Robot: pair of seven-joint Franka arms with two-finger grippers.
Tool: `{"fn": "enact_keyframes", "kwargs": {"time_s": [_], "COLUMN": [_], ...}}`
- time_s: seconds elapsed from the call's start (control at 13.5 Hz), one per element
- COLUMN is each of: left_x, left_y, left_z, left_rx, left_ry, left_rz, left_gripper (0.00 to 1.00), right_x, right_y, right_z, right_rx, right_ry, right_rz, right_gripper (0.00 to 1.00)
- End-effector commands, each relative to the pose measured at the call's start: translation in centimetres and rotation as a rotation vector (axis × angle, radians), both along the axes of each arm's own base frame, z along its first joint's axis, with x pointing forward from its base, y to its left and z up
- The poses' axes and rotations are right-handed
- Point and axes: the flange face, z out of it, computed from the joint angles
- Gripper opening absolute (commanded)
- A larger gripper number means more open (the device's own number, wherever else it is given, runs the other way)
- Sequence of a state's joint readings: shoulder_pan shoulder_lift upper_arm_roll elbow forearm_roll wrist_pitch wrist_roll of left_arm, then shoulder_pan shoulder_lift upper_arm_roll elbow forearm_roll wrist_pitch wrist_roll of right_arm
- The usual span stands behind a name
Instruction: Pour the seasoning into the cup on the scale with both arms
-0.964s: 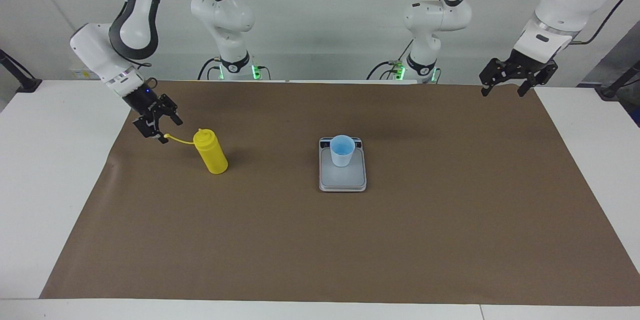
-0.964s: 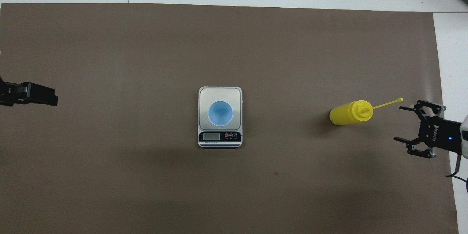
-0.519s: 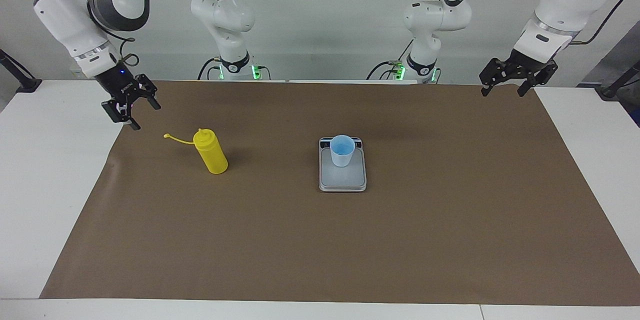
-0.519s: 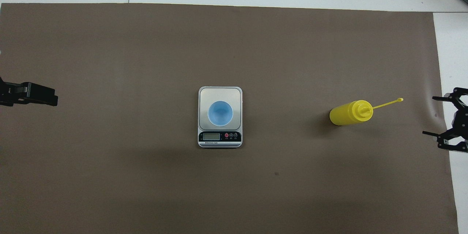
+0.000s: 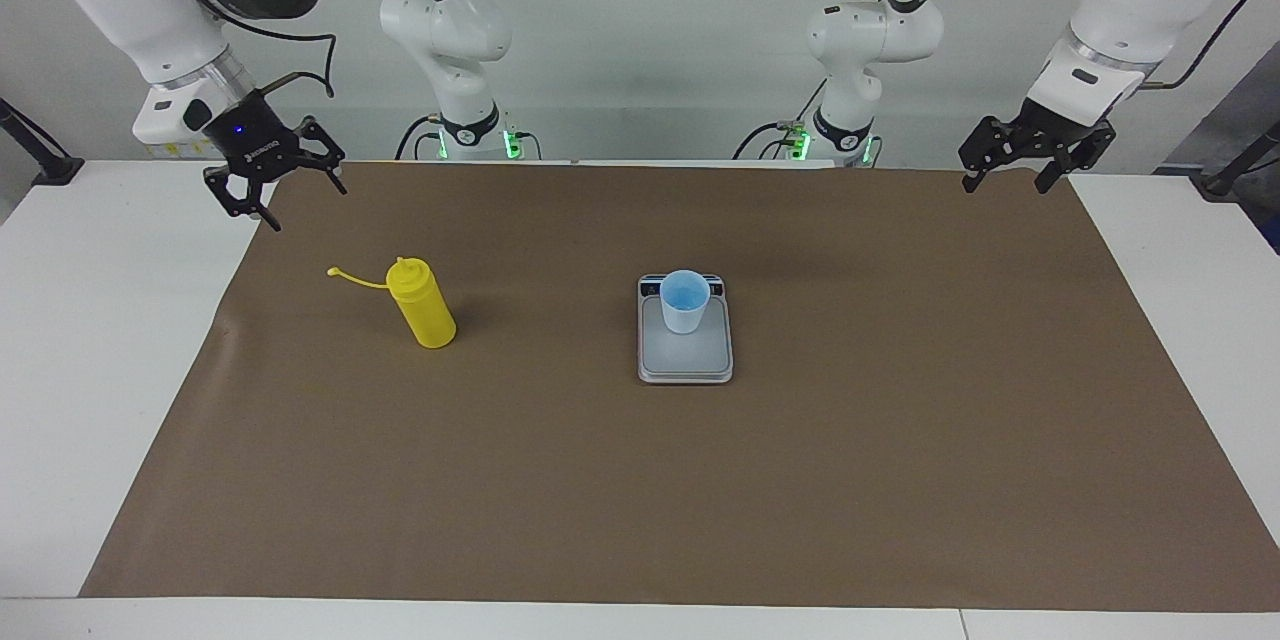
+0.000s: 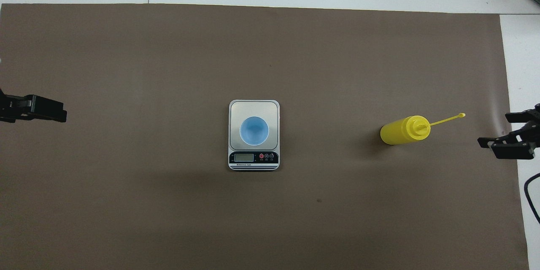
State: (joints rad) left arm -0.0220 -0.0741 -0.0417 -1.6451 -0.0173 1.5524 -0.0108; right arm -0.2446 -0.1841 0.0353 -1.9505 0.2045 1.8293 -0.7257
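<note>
The yellow seasoning bottle (image 5: pixel 422 305) stands upright on the brown mat toward the right arm's end, its cap strap (image 5: pixel 350 277) hanging out sideways; it also shows in the overhead view (image 6: pixel 403 130). The pale blue cup (image 5: pixel 685 301) (image 6: pixel 254 130) stands on the silver scale (image 5: pixel 686 358) (image 6: pixel 253 106) mid-table. My right gripper (image 5: pixel 298 200) (image 6: pixel 493 130) is open and empty, raised over the mat's edge, apart from the bottle. My left gripper (image 5: pixel 1005 185) (image 6: pixel 50 109) is open and empty, and waits over the mat's edge at the left arm's end.
A brown mat (image 5: pixel 700 490) covers most of the white table (image 5: pixel 90 370). The scale's dark display strip (image 6: pixel 253 158) faces the robots.
My right gripper has drawn back from beside the bottle's cap strap, risen and swung toward the mat's edge. Bottle, cup, scale and left arm have not moved.
</note>
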Motion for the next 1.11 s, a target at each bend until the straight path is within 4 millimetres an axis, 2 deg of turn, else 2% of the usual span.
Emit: {"fn": "enact_keyframes", "kwargs": {"time_s": [0.0,0.15,0.37,0.44,0.52,0.74,0.89,1.04], "left_x": [-0.7,-0.7,-0.7,-0.7,-0.7,-0.7,-0.7,-0.7], "left_y": [0.1,0.1,0.1,0.1,0.1,0.1,0.1,0.1], "left_z": [0.3,0.3,0.3,0.3,0.3,0.3,0.3,0.3], "left_rx": [-0.008,-0.008,-0.008,-0.008,-0.008,-0.01,-0.01,-0.008], "left_ry": [0.004,0.004,0.004,0.004,0.004,0.004,0.004,0.004], "left_rz": [0.011,0.011,0.011,0.011,0.011,0.011,0.011,0.011], "left_gripper": [1.0,1.0,1.0,1.0,1.0,1.0,1.0,1.0], "right_x": [2.1,3.1,4.6,4.9,4.9,3.7,1.9,1.0], "right_y": [4.3,5.6,7.3,8.7,10.3,12.2,12.5,12.3], "right_z": [3.8,6.3,9.6,10.7,10.8,12.9,13.1,13.3], "right_rx": [-0.1,-0.126,-0.194,-0.227,-0.247,-0.216,-0.21,-0.214], "right_ry": [0.035,0.034,0.069,0.076,0.104,0.097,0.137,0.149], "right_rz": [-0.177,-0.261,-0.263,-0.264,-0.281,-0.351,-0.341,-0.339], "right_gripper": [1.0,1.0,1.0,1.0,1.0,1.0,1.0,1.0]}}
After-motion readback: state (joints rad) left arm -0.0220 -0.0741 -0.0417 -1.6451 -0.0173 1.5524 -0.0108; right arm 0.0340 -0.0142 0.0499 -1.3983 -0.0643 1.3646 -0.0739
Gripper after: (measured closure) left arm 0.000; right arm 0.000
